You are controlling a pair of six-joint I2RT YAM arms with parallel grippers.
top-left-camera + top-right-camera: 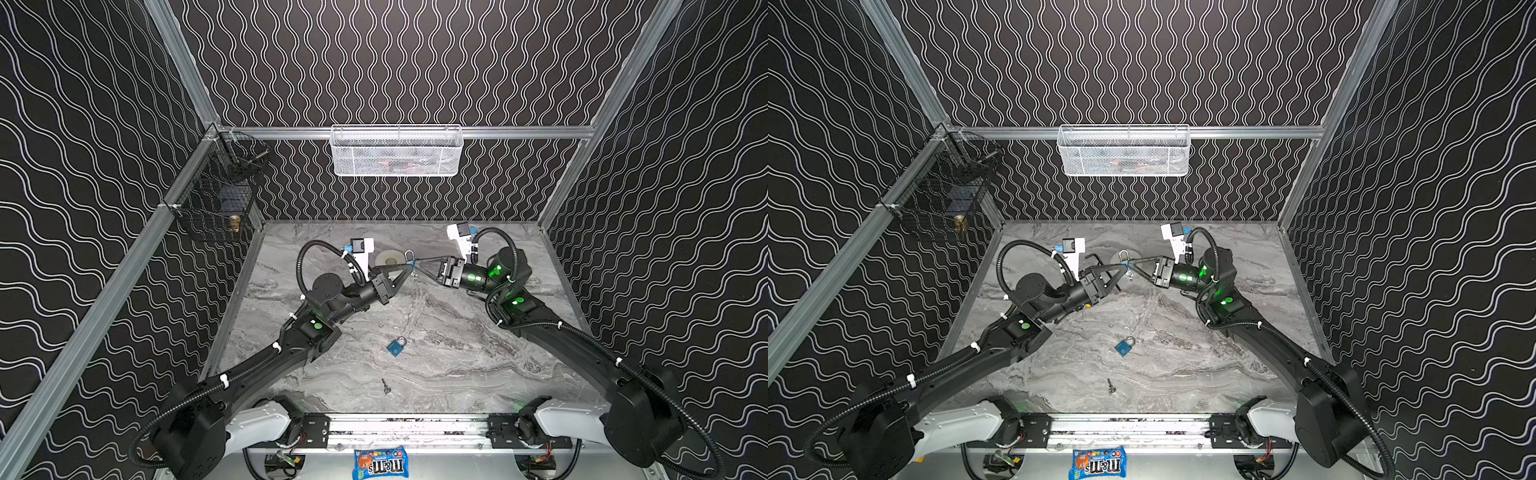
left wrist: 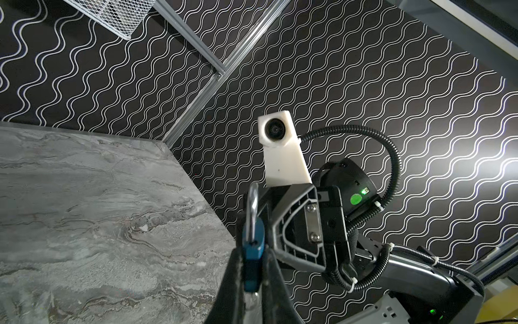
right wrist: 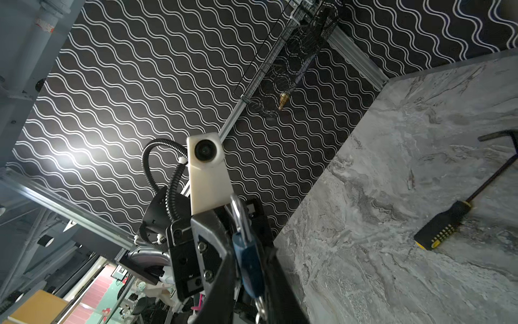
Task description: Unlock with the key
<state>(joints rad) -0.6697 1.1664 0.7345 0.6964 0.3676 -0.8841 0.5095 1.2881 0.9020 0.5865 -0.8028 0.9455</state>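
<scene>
- Left gripper (image 1: 409, 267), raised over the back middle of the table (image 1: 457, 353): clamped on the blue body of the held padlock (image 1: 411, 262). In the left wrist view the body sits pinched between the dark fingers (image 2: 230, 286), with the silver shackle pointing up.
- Right gripper (image 1: 417, 263), reaching in from the opposite side, tip to tip with the left one: its fingers (image 3: 283, 286) flank the same padlock body in the right wrist view. Whether they press on the body, or on the small silver piece (image 3: 260, 307) hanging under it, is not clear from any view.
- Held padlock: off the table, between the two grippers, in both top views.
- Second padlock (image 1: 396, 345): blue, lying flat near the middle of the table, well apart from both grippers.
- Key (image 1: 387, 386): lying loose on the table, nearer the front edge than the second padlock, touching nothing else.
- Tape roll (image 1: 390, 258): flat on the table, just behind the left gripper.
- Screwdriver (image 3: 440, 227): black-and-yellow handle, lying on the table, seen in the right wrist view.
- White mesh basket (image 1: 397, 151): hung on the back rail.
- Black wire basket (image 1: 220, 195): hung on the left wall rail.
- Candy bag (image 1: 380, 462): in front of the table, below the base rail.
</scene>
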